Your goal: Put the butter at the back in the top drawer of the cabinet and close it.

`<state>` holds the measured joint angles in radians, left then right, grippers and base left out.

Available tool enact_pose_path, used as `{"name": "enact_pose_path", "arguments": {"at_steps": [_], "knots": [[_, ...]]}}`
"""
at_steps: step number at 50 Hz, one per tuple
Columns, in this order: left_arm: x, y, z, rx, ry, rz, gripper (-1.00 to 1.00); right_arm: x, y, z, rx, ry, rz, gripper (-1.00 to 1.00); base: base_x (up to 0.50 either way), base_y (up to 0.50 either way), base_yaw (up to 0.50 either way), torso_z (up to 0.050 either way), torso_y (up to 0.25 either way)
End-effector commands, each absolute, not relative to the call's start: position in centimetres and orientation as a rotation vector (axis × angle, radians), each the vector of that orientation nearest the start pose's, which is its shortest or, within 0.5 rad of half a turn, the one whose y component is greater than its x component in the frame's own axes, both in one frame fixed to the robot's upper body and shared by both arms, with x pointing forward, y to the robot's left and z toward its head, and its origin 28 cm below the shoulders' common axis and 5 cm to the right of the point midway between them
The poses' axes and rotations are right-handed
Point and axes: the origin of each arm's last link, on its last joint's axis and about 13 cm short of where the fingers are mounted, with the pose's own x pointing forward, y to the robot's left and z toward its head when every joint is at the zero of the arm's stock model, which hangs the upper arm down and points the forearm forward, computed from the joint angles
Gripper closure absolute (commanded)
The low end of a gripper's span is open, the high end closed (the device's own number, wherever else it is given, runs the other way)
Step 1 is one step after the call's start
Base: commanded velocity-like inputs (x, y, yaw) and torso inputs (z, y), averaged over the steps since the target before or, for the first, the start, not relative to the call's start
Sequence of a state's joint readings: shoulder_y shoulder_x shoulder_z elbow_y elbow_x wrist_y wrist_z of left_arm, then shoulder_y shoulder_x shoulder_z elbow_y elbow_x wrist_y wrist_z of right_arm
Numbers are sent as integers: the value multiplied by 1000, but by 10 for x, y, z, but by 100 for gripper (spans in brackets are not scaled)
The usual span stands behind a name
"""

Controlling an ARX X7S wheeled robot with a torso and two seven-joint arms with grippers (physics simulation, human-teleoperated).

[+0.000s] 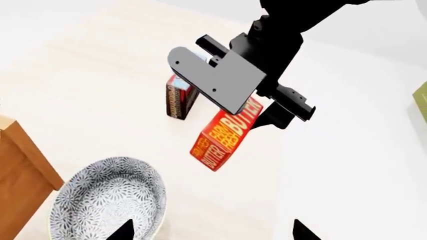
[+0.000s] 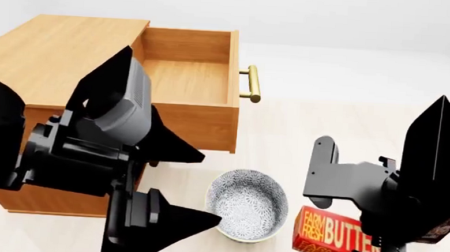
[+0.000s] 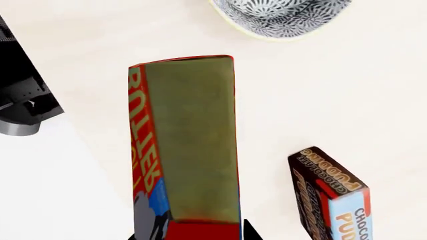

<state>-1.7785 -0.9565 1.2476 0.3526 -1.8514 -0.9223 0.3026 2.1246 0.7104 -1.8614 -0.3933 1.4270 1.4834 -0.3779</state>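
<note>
Butter (image 2: pixel 333 240) held off the floor by right pincer (image 1: pixel 241 107), beside bowl (image 2: pixel 248 204).

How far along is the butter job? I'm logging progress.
Done: the top drawer of the cabinet is pulled open and looks empty. In hand: the right claw is shut on the butter, which hangs tilted above the floor near the patterned bowl. Left: carry it into the back of the drawer, release, and push the drawer closed.
</note>
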Motion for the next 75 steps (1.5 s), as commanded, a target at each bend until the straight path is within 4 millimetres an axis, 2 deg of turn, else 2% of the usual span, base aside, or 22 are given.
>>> {"name": "enact_pose_path", "arguments": {"at_steps": [1,40,58,75], "knots": [[236,240,314,238,519,-1338,-100,239,-140,324,-1090,1183,822,100,0,0,0,0,0],[259,215,276,276,622,-1386,-100,235,-112,337,-1163,1112,905,100,0,0,0,1,1],[259,207,276,285,604,-1421,-100,233,-101,344,-1175,1039,954,100,0,0,0,1,1],[259,202,273,291,602,-1440,-100,231,-97,346,-1175,1008,963,100,0,0,0,1,1]]}}
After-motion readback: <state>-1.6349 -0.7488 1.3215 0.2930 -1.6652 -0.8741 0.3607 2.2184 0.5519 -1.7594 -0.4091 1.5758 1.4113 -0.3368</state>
